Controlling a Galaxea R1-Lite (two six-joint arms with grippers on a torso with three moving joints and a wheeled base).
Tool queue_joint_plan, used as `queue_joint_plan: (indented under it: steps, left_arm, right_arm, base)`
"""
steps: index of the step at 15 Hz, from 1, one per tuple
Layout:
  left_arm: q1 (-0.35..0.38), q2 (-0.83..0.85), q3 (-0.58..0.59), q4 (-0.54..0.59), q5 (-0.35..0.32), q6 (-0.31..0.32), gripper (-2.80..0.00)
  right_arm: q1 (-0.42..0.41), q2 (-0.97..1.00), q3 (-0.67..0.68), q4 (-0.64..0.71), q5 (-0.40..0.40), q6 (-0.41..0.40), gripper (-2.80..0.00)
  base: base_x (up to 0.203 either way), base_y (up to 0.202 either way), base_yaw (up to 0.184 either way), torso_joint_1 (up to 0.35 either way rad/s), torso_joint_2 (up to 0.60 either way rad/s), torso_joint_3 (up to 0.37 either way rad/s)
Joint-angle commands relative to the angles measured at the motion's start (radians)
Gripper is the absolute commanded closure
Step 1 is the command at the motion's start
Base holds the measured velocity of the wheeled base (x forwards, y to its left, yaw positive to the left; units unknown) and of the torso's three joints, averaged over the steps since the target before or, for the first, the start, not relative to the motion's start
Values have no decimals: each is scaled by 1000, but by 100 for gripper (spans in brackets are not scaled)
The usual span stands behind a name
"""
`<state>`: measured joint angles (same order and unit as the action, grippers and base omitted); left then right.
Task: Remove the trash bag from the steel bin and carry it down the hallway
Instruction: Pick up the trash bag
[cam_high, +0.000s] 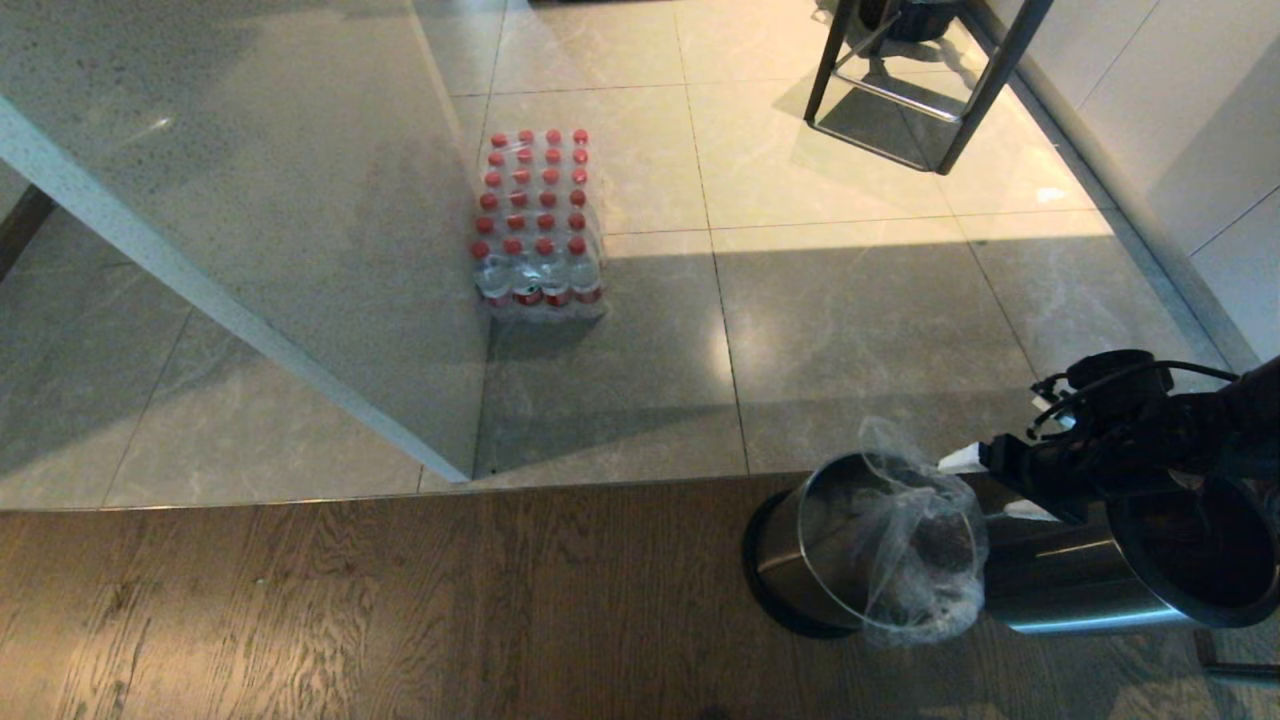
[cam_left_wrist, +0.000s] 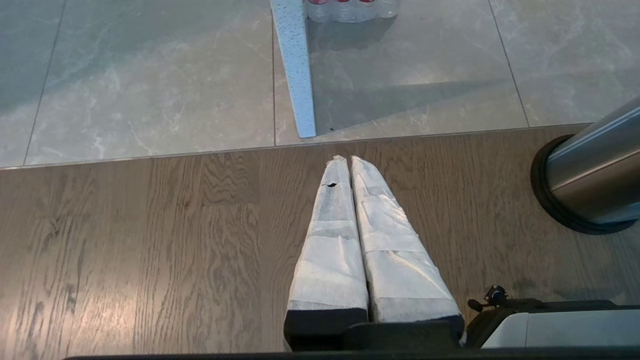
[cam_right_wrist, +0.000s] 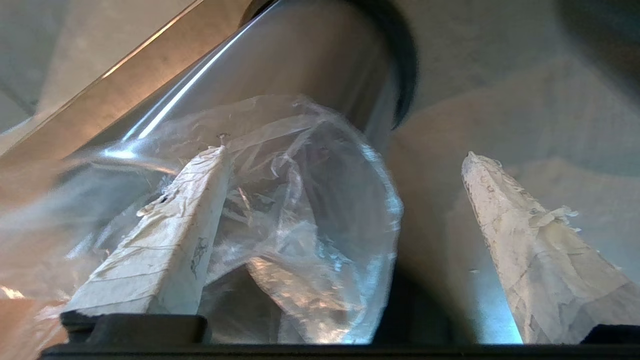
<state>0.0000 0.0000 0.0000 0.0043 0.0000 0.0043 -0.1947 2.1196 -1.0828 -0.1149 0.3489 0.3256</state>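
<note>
In the head view, the steel bin (cam_high: 1060, 575) is at the lower right, on the wooden floor (cam_high: 350, 610) near the border with the grey tiles (cam_high: 850, 330). Its brushed side appears long and tilted. The trash bag (cam_high: 915, 560) lies crumpled over the bin's rim and open mouth, with something dark inside it. The right gripper (cam_high: 975, 470) comes in from the right edge, just above the bin and beside the top of the bag. Further away, a pack of red-capped bottles (cam_high: 538, 225) stands on the tiles next to a white partition (cam_high: 250, 250), and the legs of a black stool (cam_high: 920, 80) are at the top.

In the left wrist view, the left gripper (cam_left_wrist: 342, 160) hovers over the wooden floor with its two wrapped fingers pressed together and nothing between them. The bin's black base is visible at the side.

In the right wrist view, the right gripper's fingers (cam_right_wrist: 170, 240) are spread wide apart. The clear bag lies between them, against one finger, and is not pinched. The steel wall of the bin is directly behind it.
</note>
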Motion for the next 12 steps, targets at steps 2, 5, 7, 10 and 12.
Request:
queue_joint_plan:
  steps: [2,5,7,10,12]
  left_arm:
    - [0,0,0,0,0,0,0]
    - [0,0,0,0,0,0,0]
    - [0,0,0,0,0,0,0]
    - [0,0,0,0,0,0,0]
    - [0,0,0,0,0,0,0]
  right_arm:
    - [-2,3,-22,6,49,49,-280]
    - [0,-3,-23,7,107,62,-280]
    - [1,-1,-20,8,118,64,-280]
    - [9,6,-19,10,152,65,-280]
    - [14,11,-16,14,178,65,-280]
  base:
    - [0,0,0,0,0,0]
    - [0,0,0,0,0,0]
    - [0,0,0,0,0,0]
    - [0,0,0,0,0,0]
    - [0,0,0,0,0,0]
